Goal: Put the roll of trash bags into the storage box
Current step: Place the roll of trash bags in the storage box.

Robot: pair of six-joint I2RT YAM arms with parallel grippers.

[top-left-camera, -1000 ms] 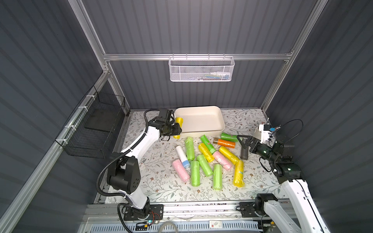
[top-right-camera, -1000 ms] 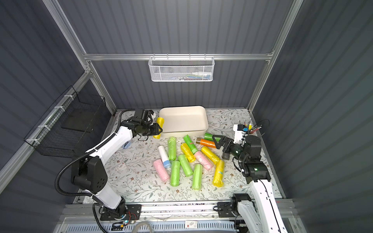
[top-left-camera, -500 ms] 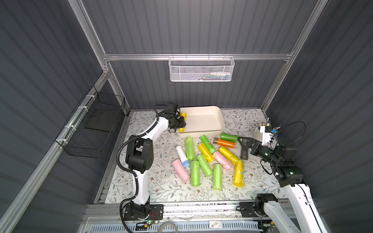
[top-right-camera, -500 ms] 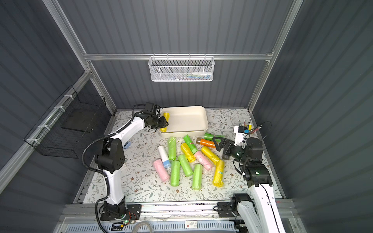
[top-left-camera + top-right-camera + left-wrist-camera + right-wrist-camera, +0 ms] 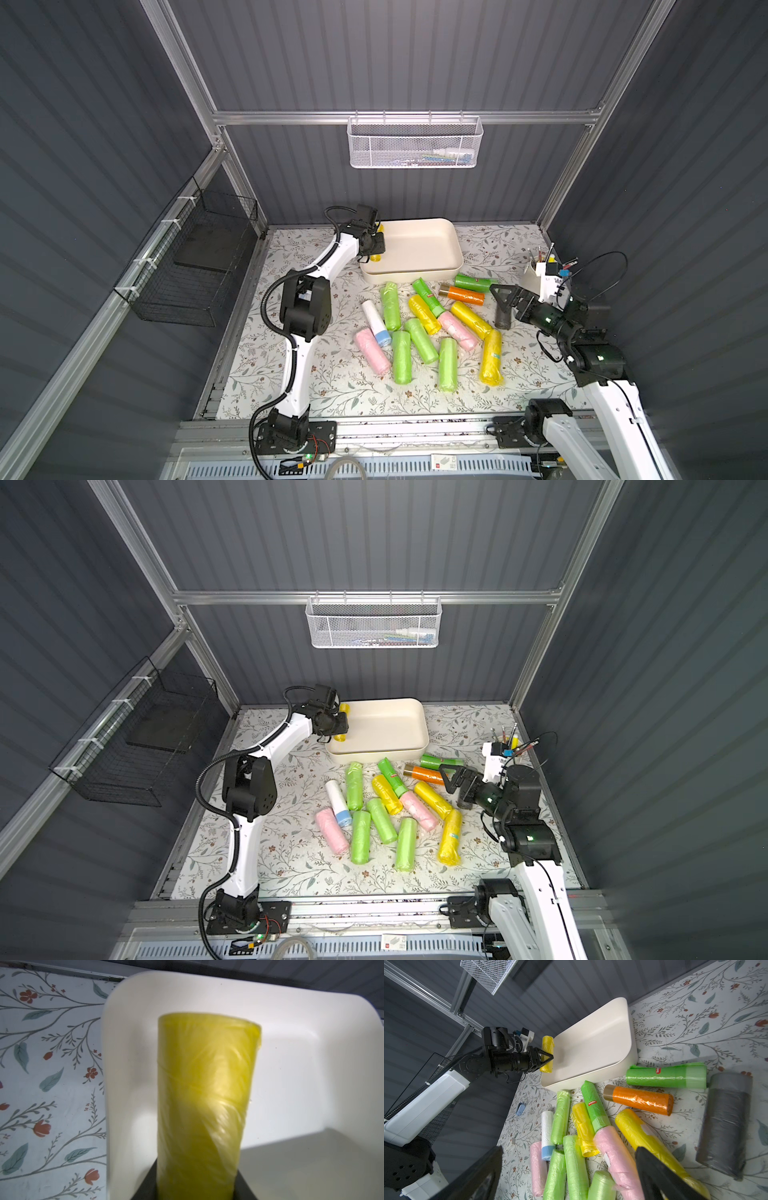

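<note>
A yellow roll of trash bags (image 5: 203, 1095) is in my left gripper (image 5: 195, 1167), which is shut on it with a black finger (image 5: 145, 1184) on each side. In both top views the roll (image 5: 376, 257) (image 5: 341, 737) hangs at the left rim of the cream-white storage box (image 5: 419, 245) (image 5: 386, 725), lengthwise along that wall and partly over the inside. The box holds nothing else that I can see. The right wrist view shows this grip (image 5: 547, 1057) at the box's edge (image 5: 591, 1043). My right gripper (image 5: 505, 297) (image 5: 569, 1148) is open above the pile's right end.
Several green, yellow, pink, orange and white rolls (image 5: 424, 328) lie in a pile in front of the box. A dark grey roll (image 5: 502, 319) lies by the right gripper. A pen holder (image 5: 536, 272) is at the right. A white mesh basket (image 5: 414, 143) and a black wire basket (image 5: 191, 266) hang on the walls.
The left arm has swung back and to the right with the yellow roll, from beside the box's front left corner to its left rim. The right arm has shifted only slightly.
</note>
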